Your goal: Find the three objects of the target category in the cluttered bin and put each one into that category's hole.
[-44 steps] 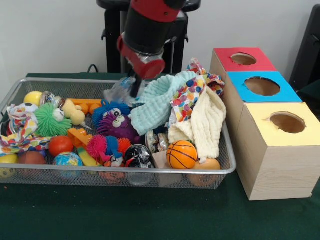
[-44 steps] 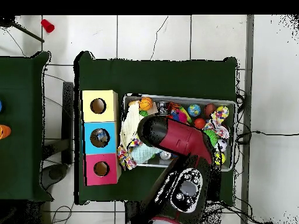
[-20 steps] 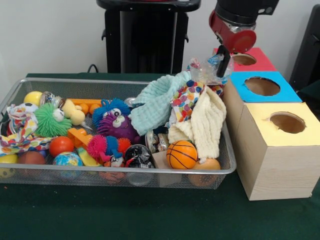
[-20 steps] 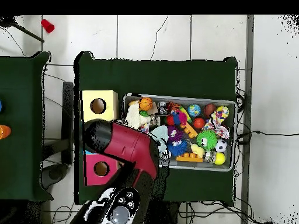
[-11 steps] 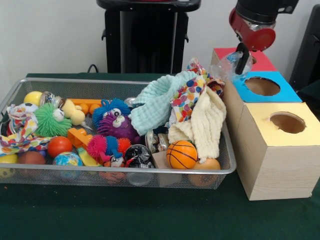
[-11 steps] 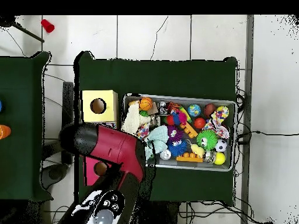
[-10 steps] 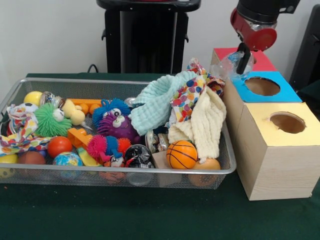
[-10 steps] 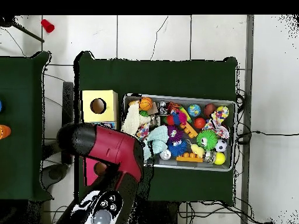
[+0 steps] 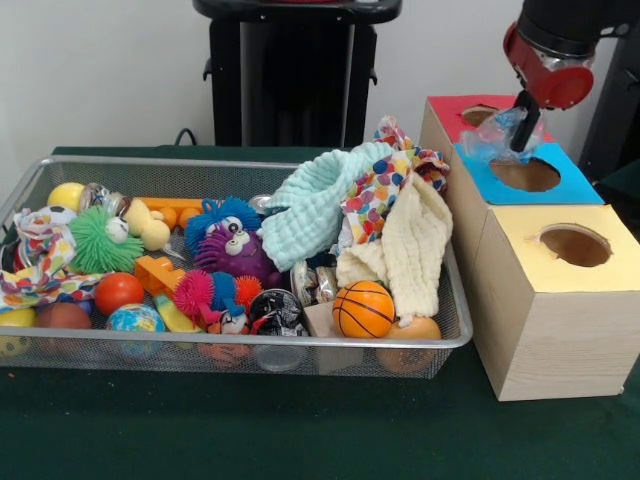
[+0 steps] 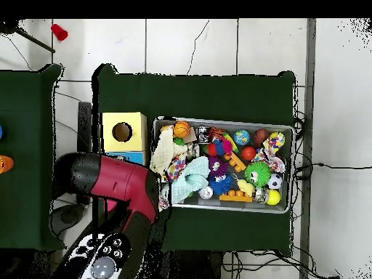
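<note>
The green tabletop (image 9: 200,430) carries the wire-mesh bin (image 9: 250,345), which lies left of the red-topped box (image 9: 470,125) in the front view and is crowded with balls, spiky toys and cloths. The red-topped box is the rearmost of three in a row; the blue-topped box (image 9: 560,185) touches its front face.

The arm (image 10: 109,182) hides the red-topped box from overhead. The gripper (image 9: 522,125) is clamped on a crinkled clear plastic bag (image 9: 498,135), which hangs in the air above the seam between the red and blue tops, just beside the red-topped box's hole (image 9: 480,115) and not centred over it.

Risks, by judgement:
- Release at this position may drop the bag onto the blue top or into the blue-topped box's hole (image 9: 527,175), since the bag overhangs both.
- The thin plastic may deform and slip.
- Off-centre descent may catch the rim.
</note>
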Controlling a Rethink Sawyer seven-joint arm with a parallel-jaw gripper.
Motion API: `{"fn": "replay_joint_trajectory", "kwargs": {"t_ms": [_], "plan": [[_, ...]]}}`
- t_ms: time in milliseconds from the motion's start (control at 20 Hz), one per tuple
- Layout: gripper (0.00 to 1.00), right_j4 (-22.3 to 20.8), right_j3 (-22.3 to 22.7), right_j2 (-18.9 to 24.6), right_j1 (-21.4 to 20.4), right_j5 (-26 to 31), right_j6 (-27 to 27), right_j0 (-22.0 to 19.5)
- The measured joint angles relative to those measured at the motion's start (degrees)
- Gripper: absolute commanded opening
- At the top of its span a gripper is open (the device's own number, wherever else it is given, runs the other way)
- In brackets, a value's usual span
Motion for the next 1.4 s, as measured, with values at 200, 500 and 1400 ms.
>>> {"fn": "replay_joint_trajectory", "kwargs": {"t_ms": [200,500,1400], "plan": [[0.00,0.7,-1.8,0.0,1.7,0.8,2.5,1.0],[0.00,1.1,-3.6,-0.4,2.8,1.3,5.5,1.6],[1.00,1.2,-5.4,-0.4,4.0,6.8,6.2,1.6]]}}
